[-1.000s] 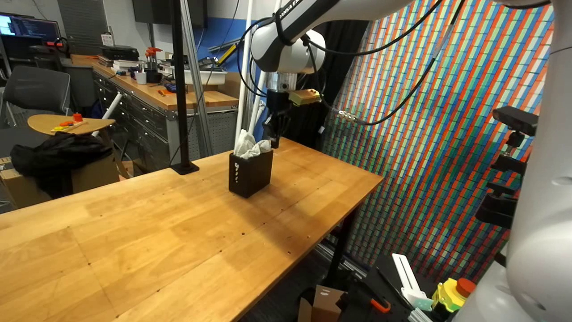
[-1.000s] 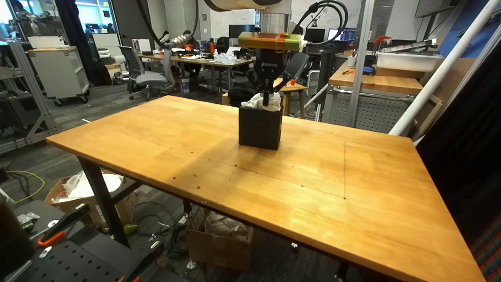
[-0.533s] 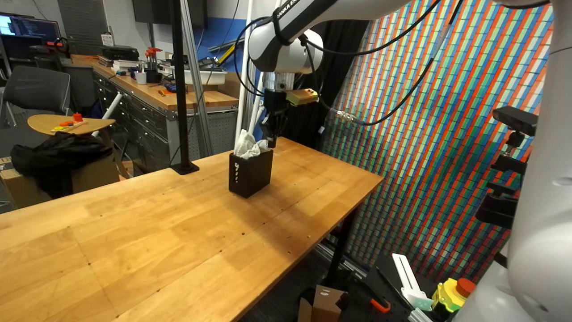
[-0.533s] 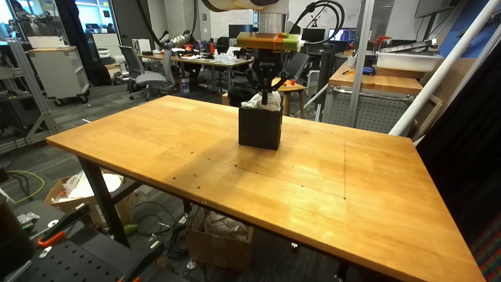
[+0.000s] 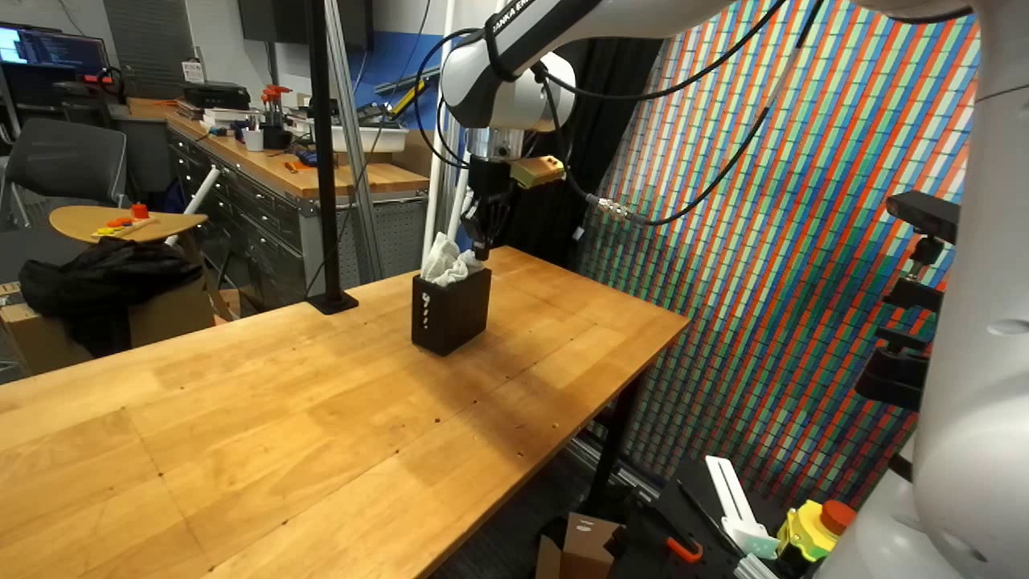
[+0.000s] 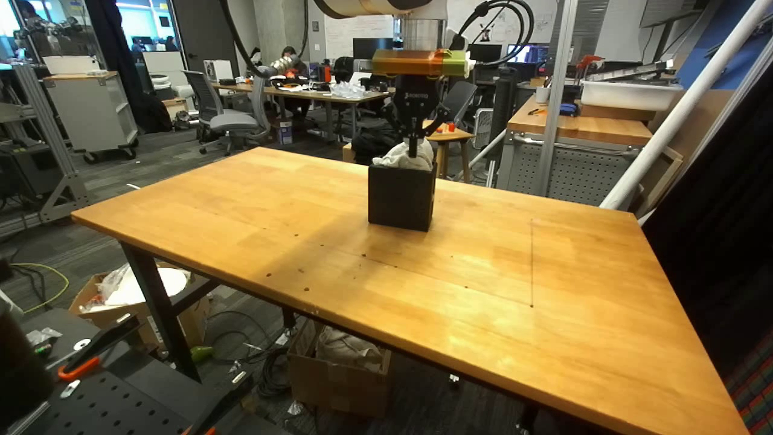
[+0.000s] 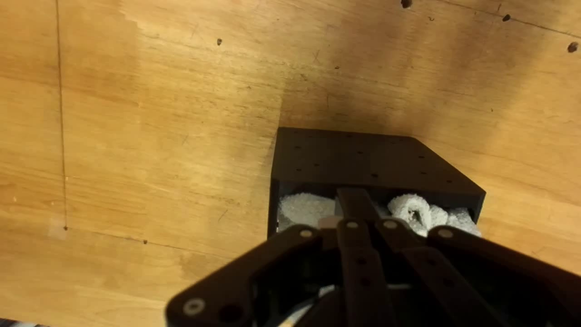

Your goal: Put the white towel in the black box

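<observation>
Light-wood tabletop (image 6: 531,260) bears a black rectangular box (image 6: 400,198), white towel (image 5: 442,260) protruding. Black gripper (image 6: 412,152), fingers together: tuck gently downward.

In an exterior view, the white towel (image 6: 395,159) bulges above the black box (image 6: 398,197) (upright on the table (image 6: 495,257)); the end effector (image 6: 413,151) points down, jaws together, perhaps touching the towel.

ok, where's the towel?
In an exterior view, the white towel sits right of the black pole, bunched in the black box, poking out near the pincer.
</observation>
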Controlling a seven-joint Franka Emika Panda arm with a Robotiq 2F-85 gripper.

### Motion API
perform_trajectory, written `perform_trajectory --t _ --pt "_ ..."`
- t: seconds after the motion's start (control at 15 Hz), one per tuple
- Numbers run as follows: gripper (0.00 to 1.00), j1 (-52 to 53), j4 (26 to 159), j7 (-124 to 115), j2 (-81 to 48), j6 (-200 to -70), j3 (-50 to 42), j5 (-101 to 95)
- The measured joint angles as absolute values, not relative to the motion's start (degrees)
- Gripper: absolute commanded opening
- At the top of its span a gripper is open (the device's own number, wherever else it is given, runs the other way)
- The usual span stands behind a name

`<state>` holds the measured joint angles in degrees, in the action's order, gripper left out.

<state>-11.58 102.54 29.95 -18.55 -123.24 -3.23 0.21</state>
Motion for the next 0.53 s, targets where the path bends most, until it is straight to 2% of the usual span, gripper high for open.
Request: perform_trajectory --t 0.53 --pt "0.00 -11.59 96.44 32.52 -23.90 -123.04 -1.76 0.37"
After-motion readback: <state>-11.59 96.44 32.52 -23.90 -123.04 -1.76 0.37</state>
